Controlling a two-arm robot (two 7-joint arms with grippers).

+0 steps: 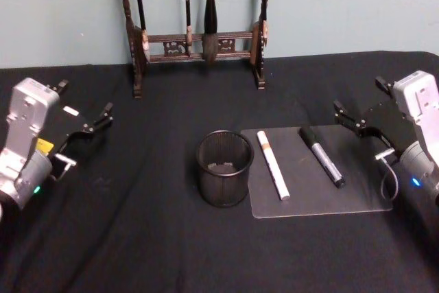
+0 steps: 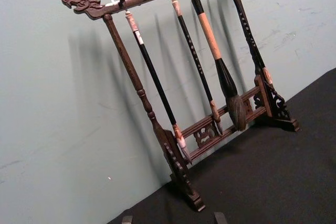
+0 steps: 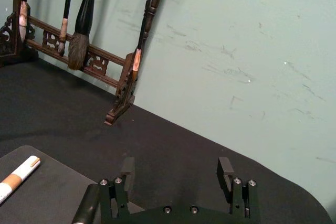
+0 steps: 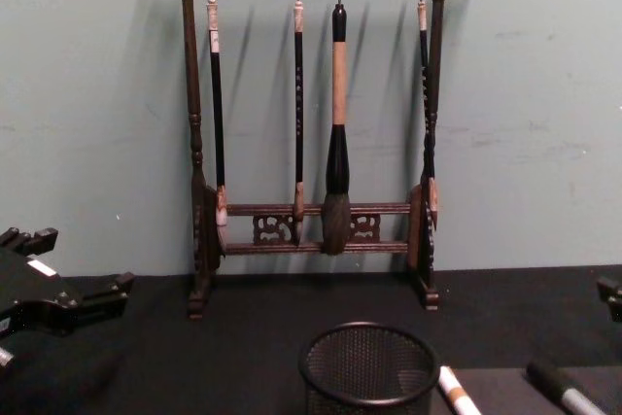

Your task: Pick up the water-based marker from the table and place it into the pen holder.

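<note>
Two markers lie on a clear mat [image 1: 322,193] on the black table [image 1: 137,238]: a white one with an orange band [image 1: 273,165] and a black-and-grey one [image 1: 321,156]. I cannot tell which is the water-based marker. The pen holder [image 1: 225,168], a round black mesh cup, stands just left of the mat and looks empty. My right gripper [image 1: 358,97] hovers open at the mat's far right corner, near the black marker's cap [image 3: 86,208]. My left gripper [image 1: 85,98] is open at the table's left side, far from the markers.
A tall dark wooden rack [image 1: 195,39] hung with calligraphy brushes stands at the back of the table against the pale green wall. Bare black cloth lies between the rack and the pen holder and along the front edge.
</note>
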